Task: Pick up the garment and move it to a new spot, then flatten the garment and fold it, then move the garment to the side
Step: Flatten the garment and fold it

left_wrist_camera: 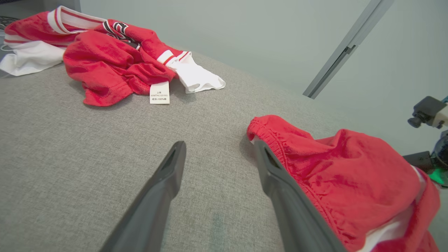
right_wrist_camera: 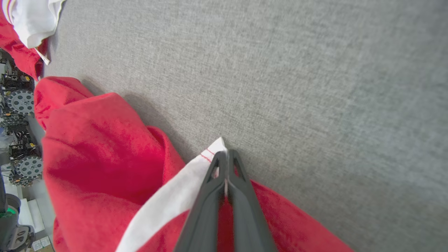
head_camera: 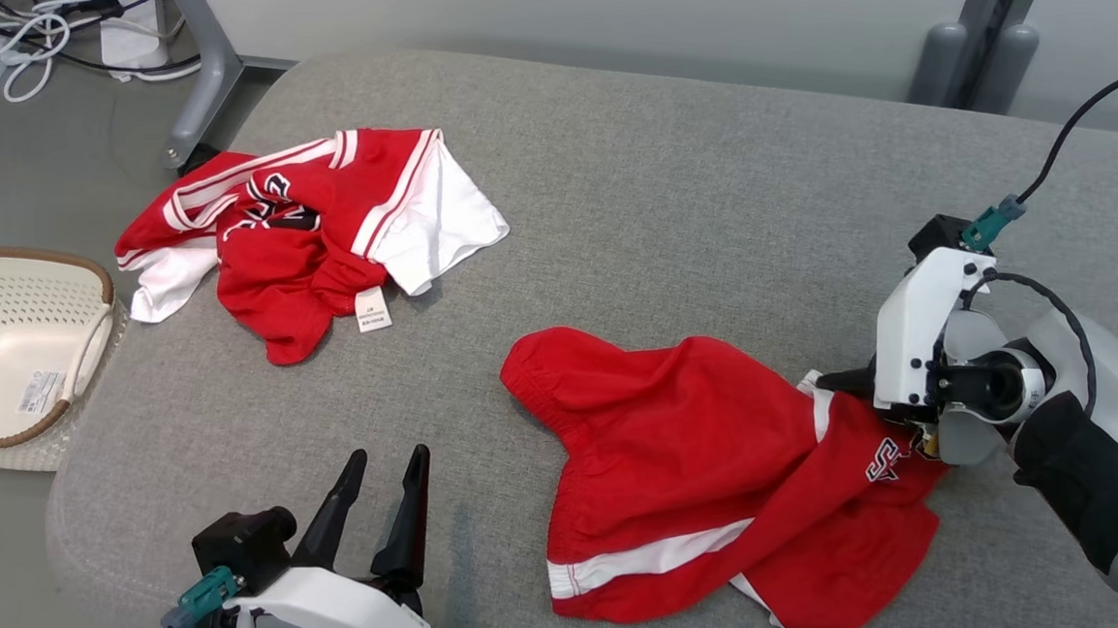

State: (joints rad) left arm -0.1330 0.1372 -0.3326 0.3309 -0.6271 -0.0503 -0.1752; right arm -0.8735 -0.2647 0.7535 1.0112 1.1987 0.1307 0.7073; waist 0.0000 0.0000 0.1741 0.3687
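Right jaws tight on red shorts (head_camera: 683,442), at their white-trimmed corner (right_wrist_camera: 210,155).

Jersey (left_wrist_camera: 112,59) tag (left_wrist_camera: 159,92): perhaps "100%"

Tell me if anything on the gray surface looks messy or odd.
Both garments look rumpled: the red shorts lie bunched, a white-trimmed corner pinched in the right gripper, and the red jersey sits crumpled with its label hanging out.
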